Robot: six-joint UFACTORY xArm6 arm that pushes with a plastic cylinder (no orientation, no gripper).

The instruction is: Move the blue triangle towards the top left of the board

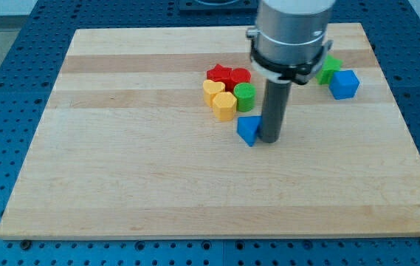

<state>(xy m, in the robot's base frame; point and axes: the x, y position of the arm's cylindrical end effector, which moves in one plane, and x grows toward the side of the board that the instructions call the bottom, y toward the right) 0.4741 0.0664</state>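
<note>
Blue and wedge-shaped, the small blue triangle block point(249, 130) sits a little right of the middle of the pale wooden worktop point(121, 162), one corner pointing toward the view's bottom. My tip point(270, 140), the lower end of my straight dark rod, stands just beside it on the view's right, so close that the two look to be touching, though I cannot tell for certain. I carry no gripper, so nothing opens, closes or grips; the rod only rests against the board's surface.

Just above the triangle, toward the view's top, is a tight cluster: a green cylinder block point(245, 96) nearest it, a yellow block with angled sides point(224, 106) to the view's left of the cylinder, a second yellow, rounded block point(212, 90) behind that, then a red star-shaped block point(219, 74) and another red block point(240, 75) whose shape I cannot make out.

Well apart, near the view's top right, a blue cube point(344, 83) lies beside a green block point(329, 69) partly hidden by my grey arm housing point(292, 33).
</note>
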